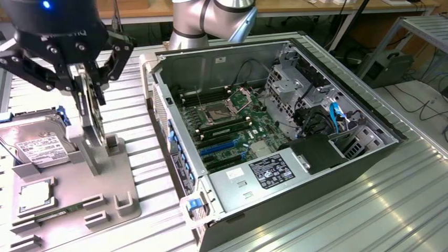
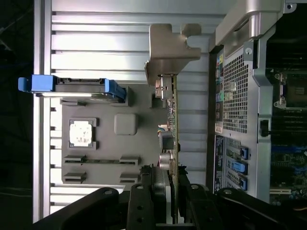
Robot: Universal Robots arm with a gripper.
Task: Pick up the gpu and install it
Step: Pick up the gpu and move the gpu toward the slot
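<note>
Exterior view: gpu (image 1: 89, 110) stands upright and edge-on at the exterior view's left, clamped between the fingers of the hand (image 1: 87, 84), which is closed narrow on it. The card's lower end sits at the grey upright post of the parts tray (image 1: 77, 194); cannot tell whether it is clear of the post.

Wrist view: card edge runs from the silvery bracket (image 2: 170, 48) back into the grip.

Hard drive (image 1: 39, 144) lies on the tray, just left of the card. Processor chip (image 1: 35, 194) is on the tray's near part.

Open computer case (image 1: 210, 68) lies on the slatted tabletop (image 1: 392, 210) to the exterior view's right, motherboard (image 1: 231, 131) exposed.
</note>
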